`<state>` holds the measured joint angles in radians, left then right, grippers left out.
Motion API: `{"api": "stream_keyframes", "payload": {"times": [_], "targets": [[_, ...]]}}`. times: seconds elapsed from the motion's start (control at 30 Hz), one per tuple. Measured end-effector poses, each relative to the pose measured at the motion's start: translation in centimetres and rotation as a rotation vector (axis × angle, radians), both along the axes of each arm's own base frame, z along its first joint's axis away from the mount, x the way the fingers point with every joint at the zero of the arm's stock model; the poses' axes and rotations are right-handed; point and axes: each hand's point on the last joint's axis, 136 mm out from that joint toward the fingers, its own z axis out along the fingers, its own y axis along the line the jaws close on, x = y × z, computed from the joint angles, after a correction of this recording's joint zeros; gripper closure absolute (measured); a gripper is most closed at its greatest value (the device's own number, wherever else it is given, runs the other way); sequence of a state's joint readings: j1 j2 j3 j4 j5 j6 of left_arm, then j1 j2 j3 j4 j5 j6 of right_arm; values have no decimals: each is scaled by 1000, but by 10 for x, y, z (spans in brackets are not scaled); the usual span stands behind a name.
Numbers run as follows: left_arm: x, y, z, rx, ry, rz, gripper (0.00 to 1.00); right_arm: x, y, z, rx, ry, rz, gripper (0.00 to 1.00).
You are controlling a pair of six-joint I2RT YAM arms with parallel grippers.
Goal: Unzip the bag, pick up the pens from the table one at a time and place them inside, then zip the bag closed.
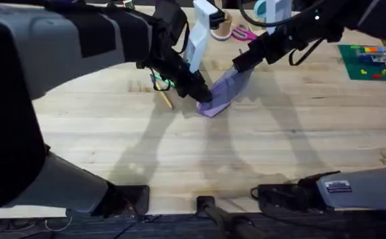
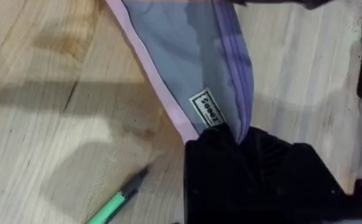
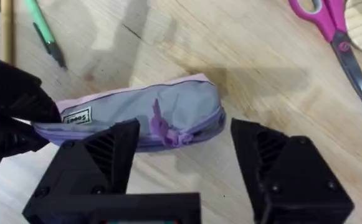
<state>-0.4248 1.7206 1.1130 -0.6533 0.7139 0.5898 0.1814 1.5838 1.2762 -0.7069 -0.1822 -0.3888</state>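
the bag (image 3: 162,115) is held up off the surface (image 1: 259,146), long axis running between the arms. the left claw (image 2: 240,140) is clamped on its labelled end; the right claw (image 3: 184,149) straddles the zipper pull (image 3: 162,127) end, fingers apart. the pens (image 3: 43,31) lie beyond the left claw.

Bright even light, soft shadows on table (image 1: 179,153), blurry close arms

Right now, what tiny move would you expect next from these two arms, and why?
Probably the right gripper eases down and closes on the zipper pull. Its fingers are open astride it, the bag looks zipped, and the left gripper clamps the far end.
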Motion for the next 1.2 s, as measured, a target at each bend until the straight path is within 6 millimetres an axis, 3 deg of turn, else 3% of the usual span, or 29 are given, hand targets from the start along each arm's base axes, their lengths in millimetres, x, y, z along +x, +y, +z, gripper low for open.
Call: {"api": "stream_keyframes", "payload": {"times": [0.5, 0.7, 0.93, 1.03, 1.13, 1.2], "targets": [[0, 0, 0, 0, 0, 0, 957, 2, 10, 1, 47, -3, 25, 332], [0, 0, 0, 0, 0, 0, 957, -1, 10, 0, 51, 12, 28, 363], [0, 0, 0, 0, 0, 0, 957, -2, 10, -1, 50, 15, 29, 496], [0, 0, 0, 0, 0, 0, 957, -2, 10, -1, 50, 14, 29, 589], [0, 0, 0, 0, 0, 0, 957, -2, 10, -1, 51, 14, 27, 922], [0, 0, 0, 0, 0, 0, 957, -2, 10, 0, 51, 12, 29, 964]]}}
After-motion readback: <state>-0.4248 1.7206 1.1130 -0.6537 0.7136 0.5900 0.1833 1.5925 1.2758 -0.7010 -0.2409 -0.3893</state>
